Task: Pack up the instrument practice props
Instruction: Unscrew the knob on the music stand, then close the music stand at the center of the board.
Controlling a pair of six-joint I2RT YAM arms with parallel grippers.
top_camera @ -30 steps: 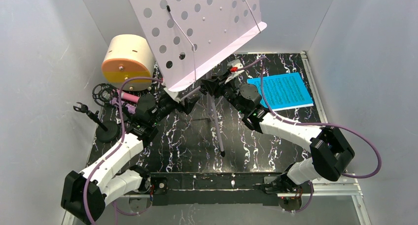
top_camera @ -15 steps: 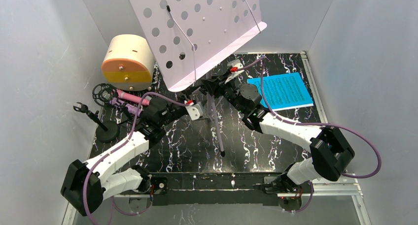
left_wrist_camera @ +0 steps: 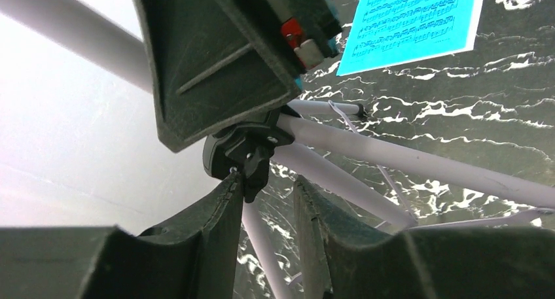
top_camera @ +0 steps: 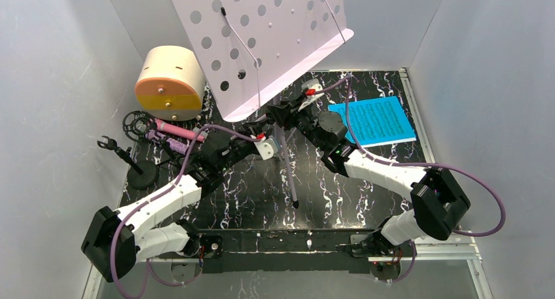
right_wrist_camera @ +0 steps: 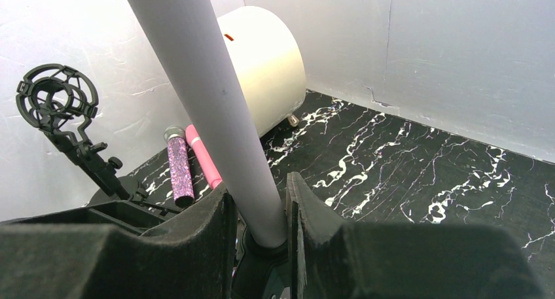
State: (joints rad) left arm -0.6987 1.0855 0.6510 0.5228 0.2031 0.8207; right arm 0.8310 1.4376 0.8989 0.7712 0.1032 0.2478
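The lilac perforated music stand (top_camera: 262, 37) stands tilted at the back centre, with its pole (right_wrist_camera: 216, 103) and tripod legs (top_camera: 288, 175) below. My right gripper (top_camera: 280, 118) is shut on the pole just above the black hub (left_wrist_camera: 242, 152); its midpoint in the right wrist view (right_wrist_camera: 258, 207) is on the pole. My left gripper (top_camera: 265, 144) is open just under the hub, with a lilac leg (left_wrist_camera: 258, 246) showing in the gap between its fingers (left_wrist_camera: 209, 227). The blue and white sheet music (top_camera: 376, 120) lies flat at the right. The pink microphone (top_camera: 177, 130) and purple mic (top_camera: 167, 142) lie at the left by the black ring mount (top_camera: 135, 123).
A cream and orange drum-shaped container (top_camera: 171, 83) stands on its side at the back left. A black round base with a small clip arm (top_camera: 141, 176) stands at the left edge. Grey walls close in the black marbled table (top_camera: 366, 181) on three sides.
My left arm has swung right, away from the microphones, to just under the stand's hub. The right arm and the stand have not moved.
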